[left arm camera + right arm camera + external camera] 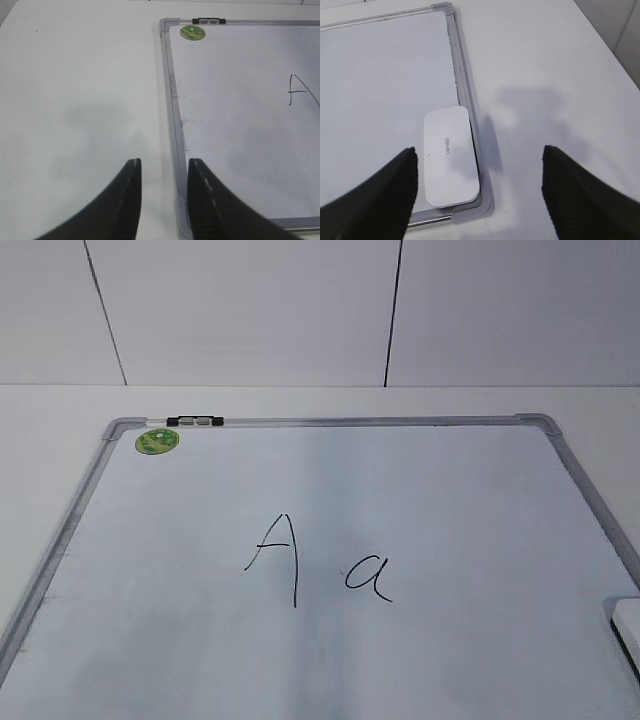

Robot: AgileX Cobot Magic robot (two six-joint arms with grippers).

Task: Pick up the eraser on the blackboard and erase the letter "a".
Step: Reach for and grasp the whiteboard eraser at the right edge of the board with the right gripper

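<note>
The blackboard [330, 660] is a white board with a grey frame, lying flat on the table. A capital "A" [278, 558] and the small cursive letter "a" [368, 577] are drawn mid-board. The white eraser [449, 155] lies in the board's near right corner against the frame; its edge shows in the exterior view [627, 625]. My right gripper [477, 152] is wide open, hovering above the eraser and the frame corner. My left gripper [164, 167] is open and empty over the board's left frame [172, 115]. Neither gripper shows in the exterior view.
A round green sticker [158, 441] and a black clip [195, 421] sit at the board's far left corner. Bare white table [75, 100] lies left of the board and also right of it [555, 75]. A white panelled wall [250, 310] stands behind.
</note>
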